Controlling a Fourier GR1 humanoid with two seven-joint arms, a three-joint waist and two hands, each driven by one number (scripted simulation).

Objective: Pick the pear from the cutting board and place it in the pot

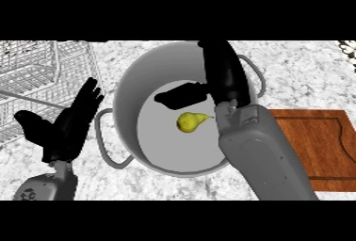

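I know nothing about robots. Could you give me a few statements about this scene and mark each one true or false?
1. The pear lies on the cutting board. False: it is inside the pot.
2. The right robot hand is above the pot. True.
3. The left robot hand holds the pear. False: it is open, left of the pot, holding nothing.
4. A wire basket stands left of the pot. True.
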